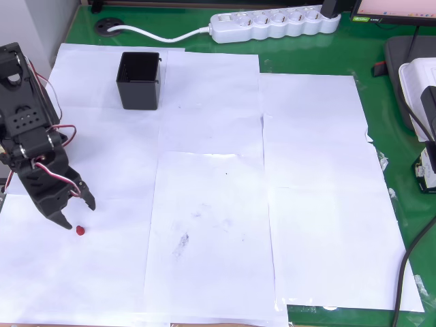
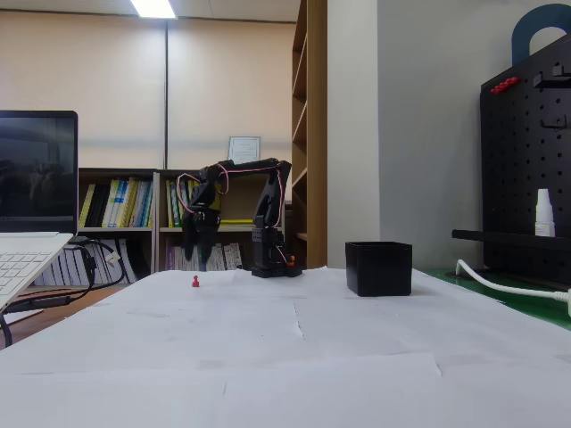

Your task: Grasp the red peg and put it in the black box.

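Your peg (image 1: 81, 230): red, lying on white paper (image 1: 211, 204) near the desk's (image 1: 409, 272) left edge in the overhead view, just beside the tool's (image 1: 78, 212) fingertips, with a sliver of paper showing between. Your tool: black, fingers parted narrowly, holding nothing; in the fixed view it hangs above the peg (image 2: 195, 282). Your box (image 1: 139, 80): black, open-topped, upright, well apart from the peg, toward the far edge.

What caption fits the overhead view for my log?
Open tool poised just above the red peg on white paper, with the black box standing empty farther up the table.
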You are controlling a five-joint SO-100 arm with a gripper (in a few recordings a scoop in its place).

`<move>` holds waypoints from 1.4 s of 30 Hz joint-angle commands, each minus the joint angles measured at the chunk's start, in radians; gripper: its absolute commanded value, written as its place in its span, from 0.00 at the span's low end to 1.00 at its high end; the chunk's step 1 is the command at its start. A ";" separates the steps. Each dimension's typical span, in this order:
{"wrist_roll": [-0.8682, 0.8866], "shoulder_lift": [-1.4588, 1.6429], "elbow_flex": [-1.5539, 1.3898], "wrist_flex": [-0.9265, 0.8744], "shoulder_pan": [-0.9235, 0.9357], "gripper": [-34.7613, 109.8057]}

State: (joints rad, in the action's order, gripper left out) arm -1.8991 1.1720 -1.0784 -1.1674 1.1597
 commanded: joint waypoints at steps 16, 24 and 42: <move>-0.038 0.067 -0.100 0.021 0.072 0.38; -0.025 0.126 -0.100 0.058 0.044 0.38; -0.091 0.245 -0.107 0.074 0.011 0.38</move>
State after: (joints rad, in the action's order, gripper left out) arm -1.9251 1.4036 -1.1167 -1.0953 1.1720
